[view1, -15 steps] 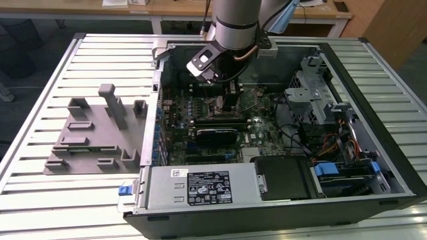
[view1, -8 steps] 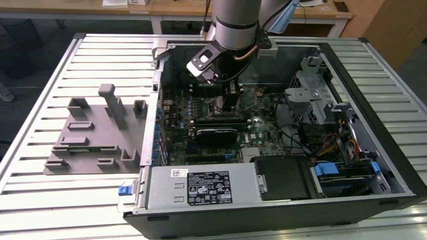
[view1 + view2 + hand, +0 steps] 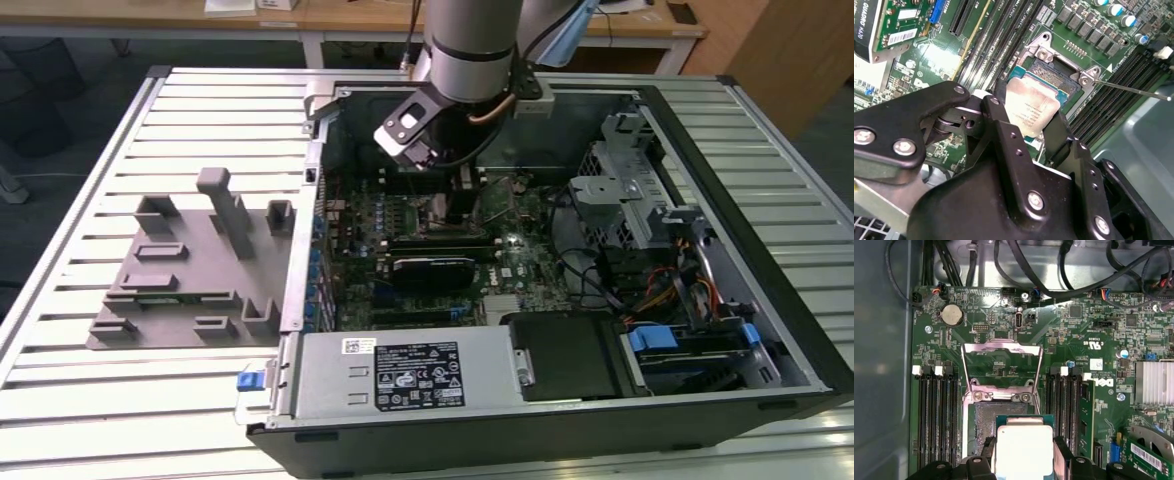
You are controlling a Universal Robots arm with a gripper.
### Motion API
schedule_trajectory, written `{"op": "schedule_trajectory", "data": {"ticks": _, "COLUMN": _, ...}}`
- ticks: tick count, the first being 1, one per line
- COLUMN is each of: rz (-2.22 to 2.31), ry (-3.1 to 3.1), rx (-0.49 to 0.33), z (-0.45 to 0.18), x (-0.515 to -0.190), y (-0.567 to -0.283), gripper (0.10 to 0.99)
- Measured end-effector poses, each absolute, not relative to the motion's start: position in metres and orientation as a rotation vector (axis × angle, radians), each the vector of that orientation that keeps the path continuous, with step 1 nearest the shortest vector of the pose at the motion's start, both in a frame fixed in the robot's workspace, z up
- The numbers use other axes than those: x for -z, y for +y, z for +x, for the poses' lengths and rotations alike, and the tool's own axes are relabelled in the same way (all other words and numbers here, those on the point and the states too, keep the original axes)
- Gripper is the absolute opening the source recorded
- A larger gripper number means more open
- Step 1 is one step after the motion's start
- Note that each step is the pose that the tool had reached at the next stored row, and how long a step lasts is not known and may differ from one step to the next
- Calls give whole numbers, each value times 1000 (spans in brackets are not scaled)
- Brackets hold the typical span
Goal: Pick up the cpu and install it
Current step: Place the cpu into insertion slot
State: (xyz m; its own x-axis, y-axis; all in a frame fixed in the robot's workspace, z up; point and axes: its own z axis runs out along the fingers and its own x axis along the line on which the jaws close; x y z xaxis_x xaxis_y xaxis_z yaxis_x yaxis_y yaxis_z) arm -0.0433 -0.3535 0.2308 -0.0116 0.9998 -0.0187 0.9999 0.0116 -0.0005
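At the exterior view's left, well apart from the claw, a grey plastic fixture with upright blocks (image 3: 187, 270) stood on the white slatted metal table (image 3: 80, 400). Just beside it toward the exterior view's right lay an open black computer case (image 3: 561, 430) with its green motherboard (image 3: 521, 260) exposed. The silver-grey robot arm (image 3: 467, 40) reached down into the case, and the black two-fingered claw (image 3: 451, 205) hung low over the middle of the board.

In both wrist views the claw (image 3: 1024, 117) (image 3: 1024, 455) was closed narrowly on the small flat square cpu with a silvery-grey metal top plate (image 3: 1031, 107) (image 3: 1024, 450), one black finger (image 3: 996, 112) pressed to each of two opposite edges. The cpu hung directly over the near edge of the open square socket (image 3: 1054, 75) (image 3: 989, 422); whether it touched the socket could not be told.

Just beyond the claw, the socket's bright metal retention frame (image 3: 1001, 365) stood flipped up and open, and a thin metal lever (image 3: 1134, 90) stuck out beside the socket. Long black memory slots (image 3: 936, 415) flanked the socket on both sides. Farther past the claw, a round silver coin battery (image 3: 952, 314) sat on the board, and off to one side was a silver finned heat sink (image 3: 1154, 382).
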Motion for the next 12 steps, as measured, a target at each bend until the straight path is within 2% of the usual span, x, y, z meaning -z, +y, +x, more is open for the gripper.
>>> {"op": "schedule_trajectory", "data": {"ticks": 12, "rz": 2166, "ry": 2256, "rx": 20, "z": -39, "x": -227, "y": -350, "gripper": 541}}
